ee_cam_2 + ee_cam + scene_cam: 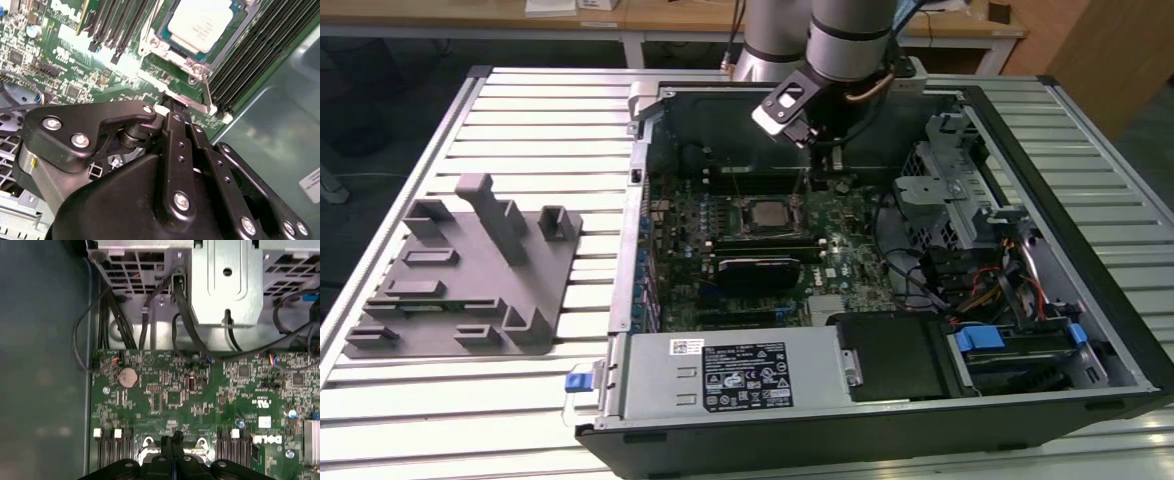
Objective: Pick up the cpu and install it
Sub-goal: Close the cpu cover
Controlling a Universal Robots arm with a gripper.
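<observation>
The gripper (174,106) has its two black fingers (169,137) pressed together, closed tip to tip, and it points down at the green board (75,65) inside the open computer case (1074,140). In the second wrist view the tips stand right at the edge of the metal socket frame (197,70); whether they actually touch it I cannot tell. The first wrist view shows the gripper (175,439) closed as well, low over the board (170,400).

The cpu (200,22) lies flat inside that frame, silver top up, just past the fingertips and apart from them (no part of the gripper rests on it). In the exterior view the cpu (767,213) sits near the middle of the board. The gripper (817,178) hangs just beside it, toward the exterior view's right and a little farther back, at the end of the arm (847,40) that reaches in over the far wall of the case.

Rows of black memory slots (250,65) run alongside the frame. Farther across the board there is a round coin battery (128,376). Past the board's edge, black cables (107,315) hang in front of a metal drive cage (227,280).

A grey power supply box (720,375) fills the near end of the case. The case rests on a slatted table (520,110). A grey plastic tray (454,290) with upright posts lies on the same table at the exterior view's left, well apart from the arm.
</observation>
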